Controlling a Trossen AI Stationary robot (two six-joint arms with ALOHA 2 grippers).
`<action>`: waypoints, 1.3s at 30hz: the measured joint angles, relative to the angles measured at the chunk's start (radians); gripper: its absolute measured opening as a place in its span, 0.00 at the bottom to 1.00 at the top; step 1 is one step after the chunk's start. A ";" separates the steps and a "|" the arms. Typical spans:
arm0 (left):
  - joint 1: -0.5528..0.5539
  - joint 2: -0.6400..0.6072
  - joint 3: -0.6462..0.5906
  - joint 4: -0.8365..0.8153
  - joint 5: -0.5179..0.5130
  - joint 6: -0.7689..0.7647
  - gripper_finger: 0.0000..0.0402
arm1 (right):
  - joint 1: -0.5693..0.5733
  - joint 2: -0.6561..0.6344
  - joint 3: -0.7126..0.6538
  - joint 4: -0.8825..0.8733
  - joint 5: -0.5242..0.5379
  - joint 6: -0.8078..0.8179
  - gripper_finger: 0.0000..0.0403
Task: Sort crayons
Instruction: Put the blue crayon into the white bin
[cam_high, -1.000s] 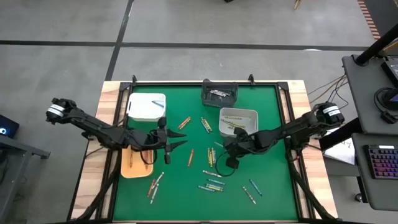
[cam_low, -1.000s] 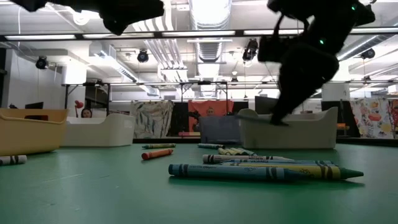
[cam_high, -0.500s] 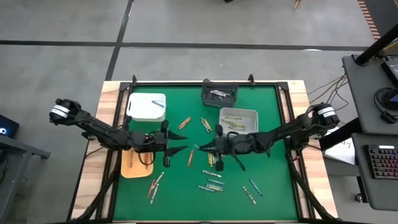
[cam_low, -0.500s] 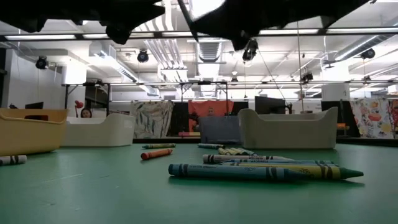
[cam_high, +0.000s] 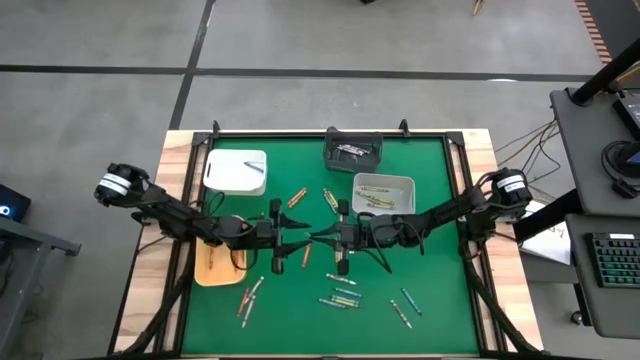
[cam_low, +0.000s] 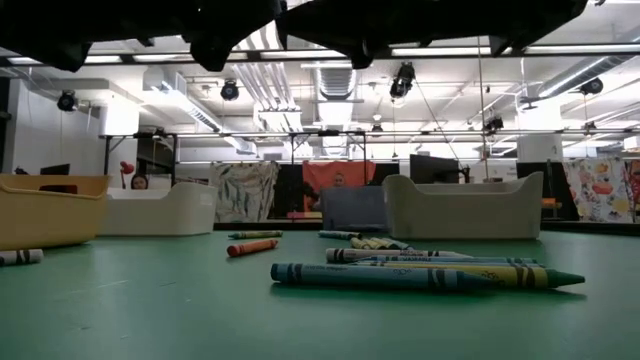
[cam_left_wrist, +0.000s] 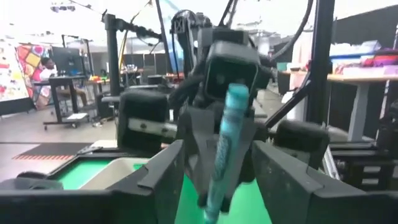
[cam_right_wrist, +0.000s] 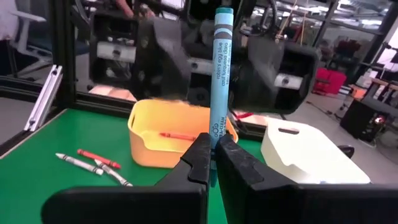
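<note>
My right gripper (cam_high: 322, 237) is over the middle of the green mat, shut on a blue-green crayon (cam_right_wrist: 220, 68). My left gripper (cam_high: 297, 238) faces it from the table's left. It is open, with a finger on either side of that crayon (cam_left_wrist: 227, 143), not touching it. Several other crayons lie flat on the mat, near the middle (cam_high: 303, 255) and toward the near edge (cam_high: 345, 297); some show in the low view (cam_low: 420, 275). My right gripper pinches one end of the blue-green crayon (cam_right_wrist: 213, 140) between its two fingers (cam_right_wrist: 196, 163). The fingers are level and come from the table's right. The rest of the crayon sticks out past the fingertips toward my left gripper, lifted clear of the mat.
A white tray (cam_high: 236, 172) stands at the far left, a dark tray (cam_high: 352, 150) at the far middle, a grey-white tray (cam_high: 384, 193) right of centre and a yellow tray (cam_high: 218, 265) at the left. The mat is bare at the near right (cam_high: 440, 310) corner.
My right gripper has risen from the mat beside the grey-white tray, turned from pointing down to level, and gone toward the table's left. My left gripper has gone a little toward the table's right, so the two now meet tip to tip.
</note>
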 joint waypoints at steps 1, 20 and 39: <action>0.001 0.009 0.006 0.002 -0.001 0.003 0.40 | 0.000 -0.001 0.000 0.000 0.000 0.000 0.03; 0.017 -0.056 0.026 -0.170 -0.167 0.024 0.02 | -0.017 -0.048 -0.002 -0.062 0.072 0.103 0.28; 0.689 -0.172 0.374 -1.890 -0.209 -0.126 0.00 | -0.047 -0.153 0.034 -0.355 0.132 0.281 0.37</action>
